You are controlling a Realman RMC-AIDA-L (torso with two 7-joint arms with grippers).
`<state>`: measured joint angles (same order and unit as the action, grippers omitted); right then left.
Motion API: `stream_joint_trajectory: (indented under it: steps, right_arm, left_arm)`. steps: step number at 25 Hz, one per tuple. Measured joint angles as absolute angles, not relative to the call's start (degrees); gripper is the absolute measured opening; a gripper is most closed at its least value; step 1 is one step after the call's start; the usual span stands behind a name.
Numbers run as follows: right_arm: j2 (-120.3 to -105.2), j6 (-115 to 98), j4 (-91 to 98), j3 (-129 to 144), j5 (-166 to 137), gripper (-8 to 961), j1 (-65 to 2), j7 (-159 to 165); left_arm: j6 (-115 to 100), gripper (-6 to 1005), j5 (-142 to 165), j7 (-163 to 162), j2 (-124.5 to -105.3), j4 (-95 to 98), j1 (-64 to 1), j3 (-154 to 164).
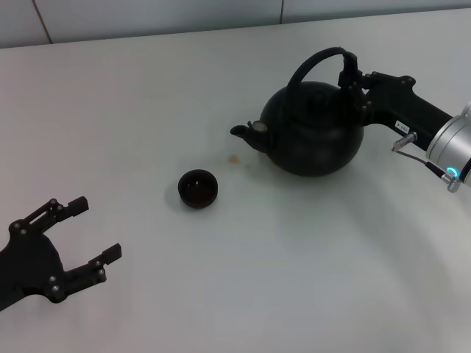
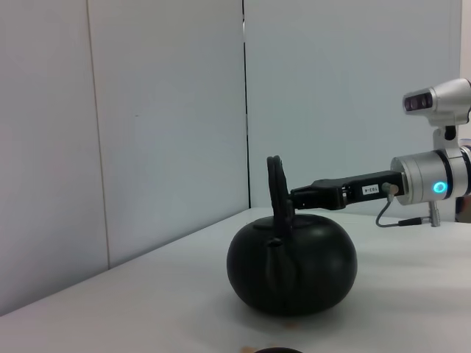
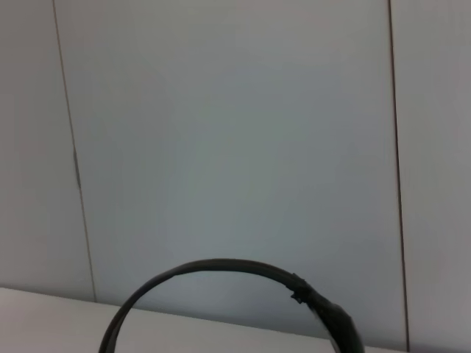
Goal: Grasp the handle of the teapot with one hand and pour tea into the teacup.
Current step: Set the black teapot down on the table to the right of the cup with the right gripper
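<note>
Right claw at the teapot's handle, cup waiting off the spout.

The right claw point(image 1: 350, 79) is closed on the handle point(image 1: 313, 62), about to let go; the teapot point(image 1: 313, 129) sits on the surface point(image 1: 243, 279), spout toward the teacup point(image 1: 198, 188) left and nearer. The left claw point(image 1: 85, 232) rests spread, empty, near left.

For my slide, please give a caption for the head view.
Right gripper at the teapot handle; teacup beside the spout; left gripper idle, open.
</note>
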<state>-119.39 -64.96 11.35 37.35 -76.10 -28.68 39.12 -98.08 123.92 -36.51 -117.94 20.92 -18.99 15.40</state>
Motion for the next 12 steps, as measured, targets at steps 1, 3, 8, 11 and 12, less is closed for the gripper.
stream_joint_trajectory:
  steps: [1,3,8,11,12]
  right_arm:
    - [-119.39,-64.93,11.31,37.35,-76.10,83,-28.68,39.06]
    - [-119.38,-64.87,11.30,37.36,-76.11,84,-28.66,39.00]
    - [-119.39,-65.36,11.52,37.23,-75.98,84,-28.28,38.93]
    - [-119.41,-65.66,11.59,37.13,-75.79,84,-28.06,38.92]
    - [-119.41,-65.66,11.59,37.13,-75.79,84,-28.06,38.92]
  left_arm:
    - [-98.08,859,123.92,-36.49,-117.94,20.92,-18.99,15.39]
    - [-98.08,859,123.92,-36.45,-117.94,20.91,-18.99,15.35]
    - [-98.08,859,123.92,-36.44,-117.94,20.92,-18.98,15.29]
    - [-98.08,859,123.92,-36.51,-117.94,20.92,-18.98,15.29]
    - [-98.08,859,123.92,-36.51,-117.94,20.92,-18.98,15.29]
